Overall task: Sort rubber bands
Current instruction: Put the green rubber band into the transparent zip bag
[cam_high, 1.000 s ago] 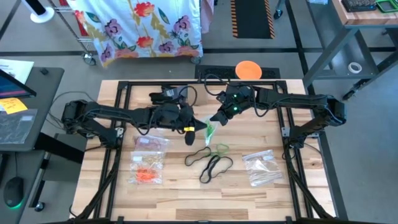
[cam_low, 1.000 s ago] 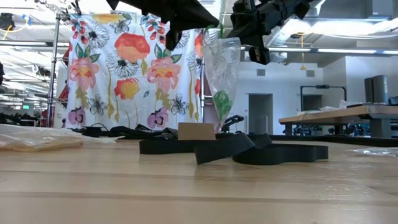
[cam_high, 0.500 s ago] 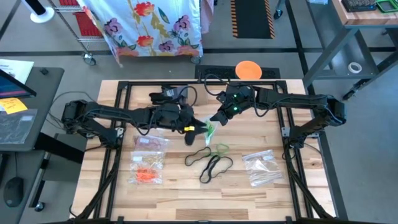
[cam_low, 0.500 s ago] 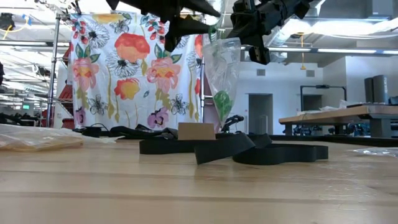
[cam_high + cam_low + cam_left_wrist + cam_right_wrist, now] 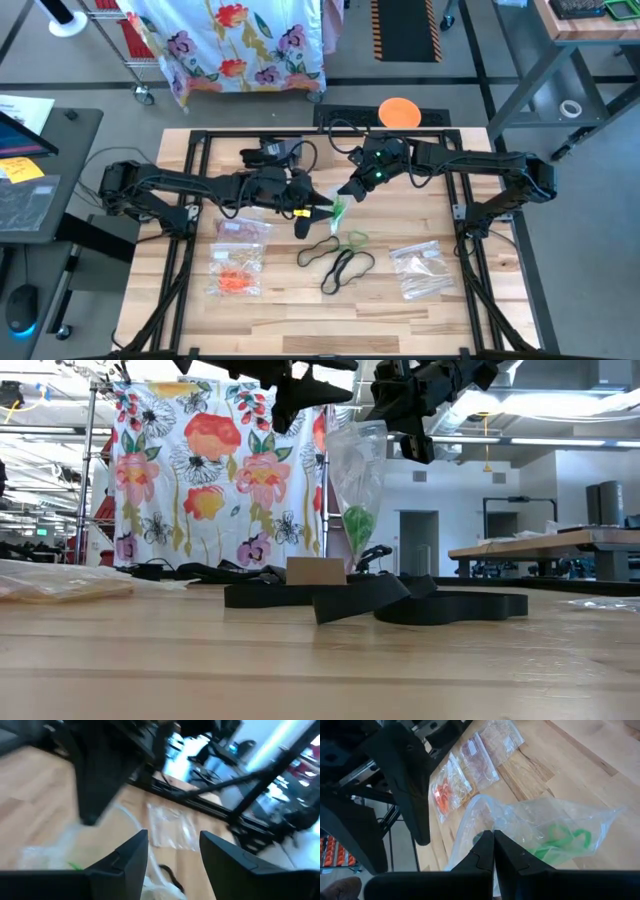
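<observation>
Left gripper (image 5: 312, 212) has its fingers spread just above the bag's mouth; right gripper (image 5: 493, 851) pinches the clear bag (image 5: 357, 480) aloft, green rubber bands (image 5: 563, 841) inside. I'd want the mouth held steady, with black bands (image 5: 345, 265) waiting on the table (image 5: 450, 310).

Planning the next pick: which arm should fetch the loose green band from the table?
Left. Its gripper is open and empty near the green band; the right gripper is shut on the clear bag.
</observation>
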{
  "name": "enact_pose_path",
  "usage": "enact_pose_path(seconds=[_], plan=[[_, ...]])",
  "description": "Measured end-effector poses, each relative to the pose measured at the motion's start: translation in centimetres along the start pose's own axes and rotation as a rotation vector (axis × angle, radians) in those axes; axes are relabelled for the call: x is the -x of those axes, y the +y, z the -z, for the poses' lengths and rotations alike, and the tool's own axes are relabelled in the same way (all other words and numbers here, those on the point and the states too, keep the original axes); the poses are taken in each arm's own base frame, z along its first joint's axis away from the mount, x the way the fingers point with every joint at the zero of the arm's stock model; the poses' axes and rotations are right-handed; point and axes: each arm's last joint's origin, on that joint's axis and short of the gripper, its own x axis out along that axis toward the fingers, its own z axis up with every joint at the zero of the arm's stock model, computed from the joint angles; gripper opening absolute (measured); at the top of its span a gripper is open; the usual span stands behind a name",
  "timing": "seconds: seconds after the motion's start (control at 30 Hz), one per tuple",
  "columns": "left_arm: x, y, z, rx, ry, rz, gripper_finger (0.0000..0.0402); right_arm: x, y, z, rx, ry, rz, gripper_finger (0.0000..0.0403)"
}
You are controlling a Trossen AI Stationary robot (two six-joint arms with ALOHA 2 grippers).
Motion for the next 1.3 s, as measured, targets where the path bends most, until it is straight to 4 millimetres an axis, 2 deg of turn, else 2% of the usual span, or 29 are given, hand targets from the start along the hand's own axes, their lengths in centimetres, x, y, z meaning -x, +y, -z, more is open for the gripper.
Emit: enact_pose_path(seconds=[0.13,0.4,0.5,0.63,0.77,0.9,1.2,1.3], plan=[[0.0,-1.1,0.5,-0.115,0.060,0.142,0.0173,0.0,0.0,0.0,0.001,0.000,0.000,0.0000],[0.6,-7.3,3.5,-0.349,0.125,0.368,0.0173,0.0,0.0,0.0,0.003,0.000,0.000,0.0000],[1.1,-9.5,4.9,-0.452,0.141,0.375,0.0173,0.0,0.0,0.0,0.004,0.000,0.000,0.0000],[-0.1,-10.7,7.8,-0.551,0.195,0.300,0.0173,0.0,0.0,0.0,0.002,0.001,0.001,0.0000],[-2.6,-10.5,10.4,-0.568,0.227,0.252,0.0173,0.0,0.0,0.0,0.002,0.000,0.001,0.0000],[-5.2,-8.6,12.4,-0.578,0.238,0.120,0.0173,0.0,0.0,0.0,0.003,-0.001,-0.001,0.0000],[-9.3,-3.3,12.7,-0.569,0.257,-0.063,0.0172,0.0,0.0,0.0,0.000,-0.001,0.000,0.0000],[-10.6,-1.5,12.4,-0.485,0.258,-0.117,0.0172,0.0,0.0,0.0,-0.001,0.000,0.000,0.0000]])
